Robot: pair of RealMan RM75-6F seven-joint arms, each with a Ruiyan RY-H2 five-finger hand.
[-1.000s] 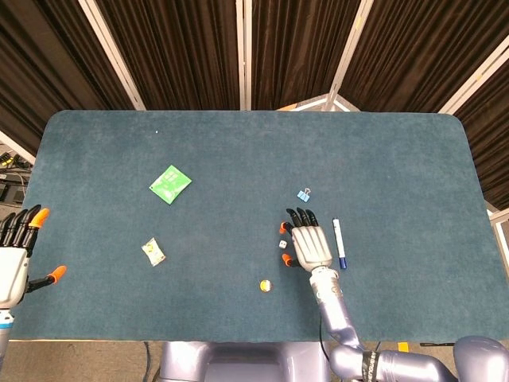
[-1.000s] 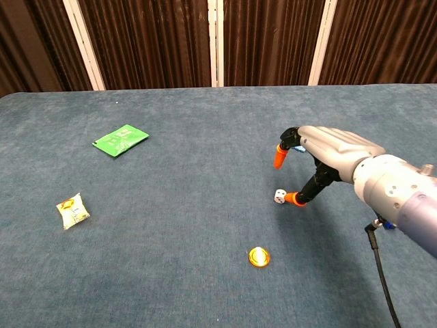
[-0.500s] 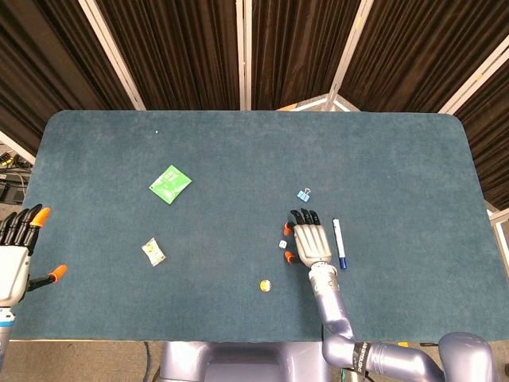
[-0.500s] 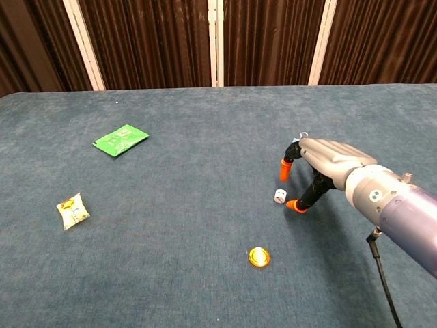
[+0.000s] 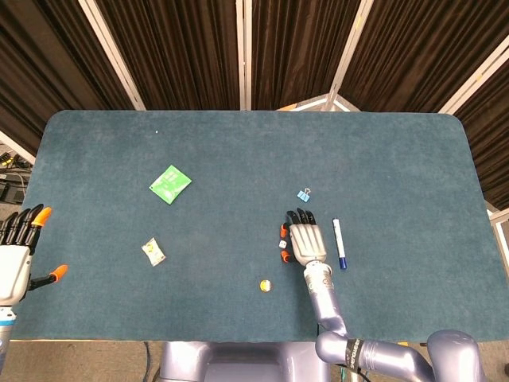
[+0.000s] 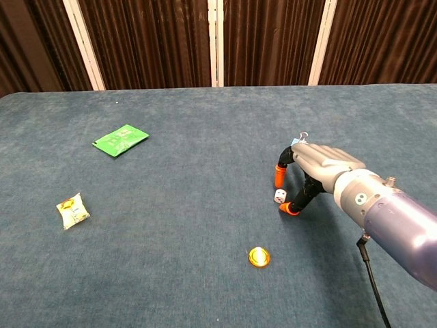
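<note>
One small white die lies on the counter, right of its middle and nearer the front edge, between two orange fingertips of the right robot hand. That hand arches palm-down over it, fingers spread, not yet closed on it. Just beyond the hand lies a blue binder clip; beside it toward the right edge, a marker pen. An orange-and-yellow disc sits near the front edge. Further left lie a yellow sachet and a green packet. The left robot hand hangs spread and empty off the left edge.
</note>
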